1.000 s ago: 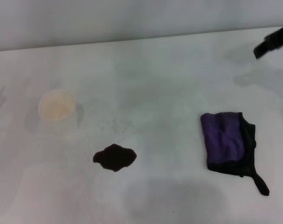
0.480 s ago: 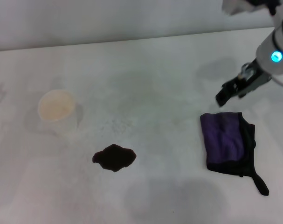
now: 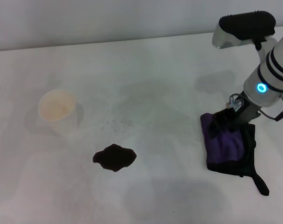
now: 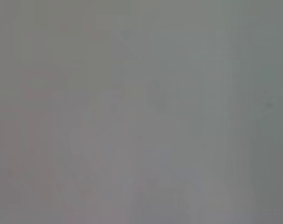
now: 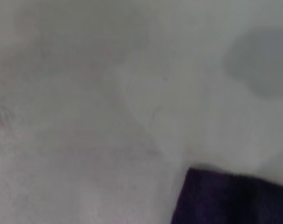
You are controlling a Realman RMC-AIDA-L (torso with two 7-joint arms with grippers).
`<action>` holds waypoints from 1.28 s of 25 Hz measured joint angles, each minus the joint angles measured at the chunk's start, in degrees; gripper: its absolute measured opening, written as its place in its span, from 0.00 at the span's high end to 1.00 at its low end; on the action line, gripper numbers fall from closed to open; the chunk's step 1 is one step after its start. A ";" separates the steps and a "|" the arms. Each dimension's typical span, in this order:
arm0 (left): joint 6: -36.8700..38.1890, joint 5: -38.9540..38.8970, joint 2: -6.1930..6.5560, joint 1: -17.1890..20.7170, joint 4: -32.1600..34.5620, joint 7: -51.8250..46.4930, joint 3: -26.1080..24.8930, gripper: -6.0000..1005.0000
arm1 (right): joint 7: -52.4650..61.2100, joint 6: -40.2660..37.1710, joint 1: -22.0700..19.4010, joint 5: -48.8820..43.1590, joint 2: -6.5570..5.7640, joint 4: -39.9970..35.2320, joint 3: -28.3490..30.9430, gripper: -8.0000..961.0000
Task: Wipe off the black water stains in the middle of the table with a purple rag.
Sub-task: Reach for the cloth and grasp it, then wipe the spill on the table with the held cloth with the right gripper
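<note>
The black water stain [image 3: 114, 157] lies on the white table [image 3: 150, 84], left of the middle toward the front. The purple rag [image 3: 229, 145] with black edging and a black tail strip lies at the front right. Its corner also shows in the right wrist view [image 5: 234, 198]. My right gripper [image 3: 227, 116] is down over the rag's far edge, at or just above the cloth. My left gripper is out of view; its wrist view shows only blank grey.
A white paper cup [image 3: 57, 110] stands at the left of the table, behind and left of the stain. The table's far edge [image 3: 132, 41] meets a grey wall.
My right arm has come in from the far right corner and moved down and left, from above the table to the rag's far edge. The rag, stain and cup have not moved.
</note>
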 joint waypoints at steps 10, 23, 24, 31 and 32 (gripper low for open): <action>0.07 0.30 -0.01 -0.38 0.01 0.72 0.01 0.11 | 1.99 -2.73 -0.45 -0.35 -0.04 2.64 -3.81 0.38; -0.30 0.30 -0.01 0.55 0.00 0.72 0.01 0.11 | 2.02 -2.22 -0.45 -1.81 -0.21 2.80 -4.74 0.69; -0.30 0.30 -0.01 0.55 0.00 0.73 0.01 0.11 | 2.04 -2.20 -0.42 -1.92 -0.15 2.80 -4.93 0.71; -0.25 0.07 -0.07 0.56 0.00 0.72 0.13 0.11 | 2.62 -1.69 0.32 -0.89 0.14 0.69 -7.50 0.87; -0.25 0.07 -0.08 0.55 0.00 0.73 0.18 0.11 | 2.66 -1.79 0.39 -0.32 0.19 0.11 -8.10 0.89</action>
